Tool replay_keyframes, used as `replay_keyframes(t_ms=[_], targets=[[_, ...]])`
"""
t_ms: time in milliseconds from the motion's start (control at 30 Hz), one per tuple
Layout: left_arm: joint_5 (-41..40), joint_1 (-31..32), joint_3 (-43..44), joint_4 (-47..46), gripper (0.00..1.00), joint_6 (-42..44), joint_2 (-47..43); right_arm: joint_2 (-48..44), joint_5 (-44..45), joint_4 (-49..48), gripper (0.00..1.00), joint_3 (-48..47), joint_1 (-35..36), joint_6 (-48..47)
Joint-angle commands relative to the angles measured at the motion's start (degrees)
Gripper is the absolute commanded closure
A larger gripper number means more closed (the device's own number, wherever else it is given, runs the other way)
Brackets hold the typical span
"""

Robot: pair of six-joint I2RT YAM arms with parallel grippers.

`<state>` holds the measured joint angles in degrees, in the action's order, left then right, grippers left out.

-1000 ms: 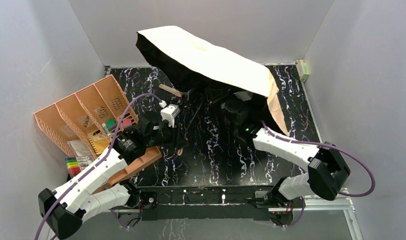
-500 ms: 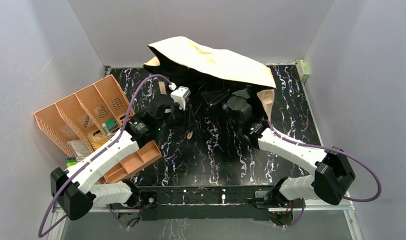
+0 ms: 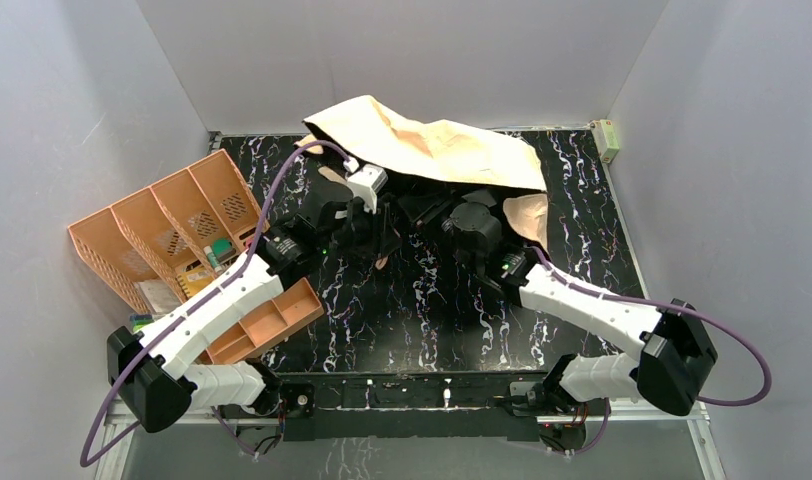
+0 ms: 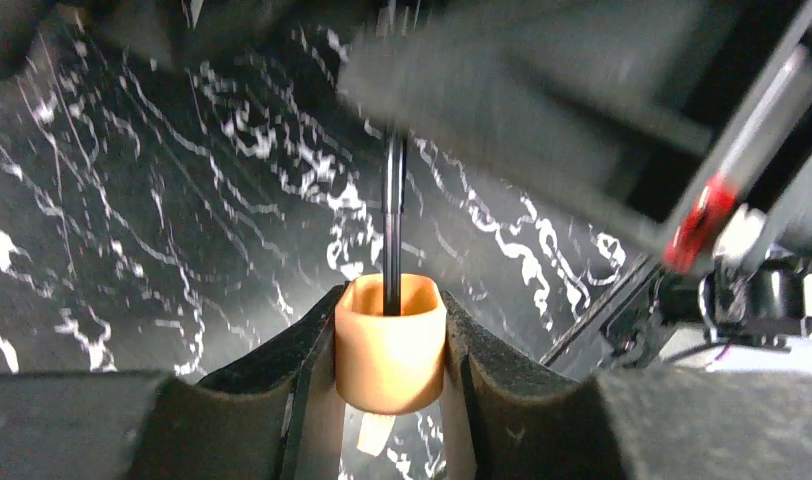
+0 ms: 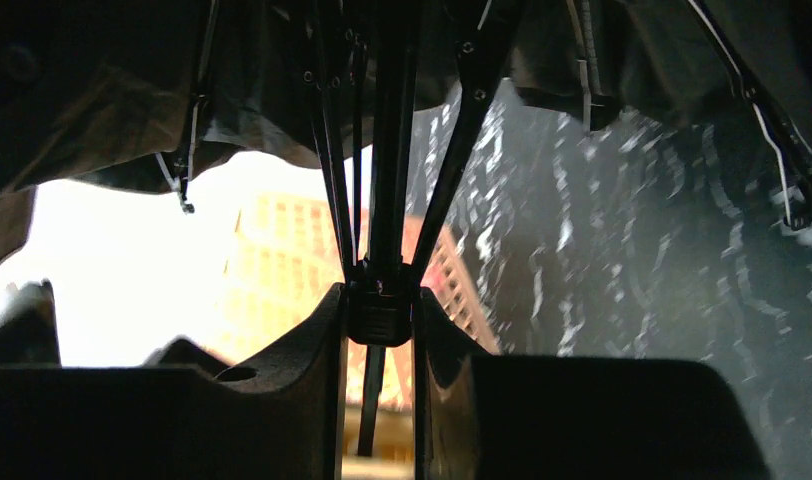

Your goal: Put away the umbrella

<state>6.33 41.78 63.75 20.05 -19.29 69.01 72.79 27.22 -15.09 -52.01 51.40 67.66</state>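
Observation:
The umbrella (image 3: pixel 432 150) lies half collapsed at the back of the table, tan canopy on top, black ribs underneath. My left gripper (image 3: pixel 374 240) is shut on its small light-tan handle (image 4: pixel 390 345), with the black shaft (image 4: pixel 393 220) running away from it. My right gripper (image 3: pixel 452 215) is shut on the black runner (image 5: pixel 379 315) on the shaft, where the ribs (image 5: pixel 462 130) fan out under the dark canopy. Both grippers sit close together under the canopy's near edge.
An orange plastic desk organizer (image 3: pixel 157 235) with several slots stands at the left, with an orange tray (image 3: pixel 272 325) in front of it. Grey walls close in the table (image 3: pixel 412 320) on three sides. A small box (image 3: pixel 609 138) sits at the back right corner.
The canopy has collapsed from wide open and raised to crumpled low over the table. My left gripper moved back and right toward the right gripper, shortening the shaft between them.

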Motion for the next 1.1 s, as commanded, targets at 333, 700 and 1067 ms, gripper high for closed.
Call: replay_keyframes(t_ms=[333, 700, 1067], targets=[[-5.5, -1.4, 1.4, -12.9, 1.0, -0.4, -3.2, -5.5, -15.4, 2.8, 1.0, -6.5, -7.5, -3.7], [-10.8, -1.5, 10.4, -11.7, 1.0, 1.3, 4.4, -6.5, -17.5, 4.0, 1.0, -3.2, 3.4, 2.7], [-18.2, 3.7, 30.2, 18.6, 1.0, -2.1, 7.0, -6.3, -22.0, 12.2, 1.0, -10.4, 6.7, 10.2]])
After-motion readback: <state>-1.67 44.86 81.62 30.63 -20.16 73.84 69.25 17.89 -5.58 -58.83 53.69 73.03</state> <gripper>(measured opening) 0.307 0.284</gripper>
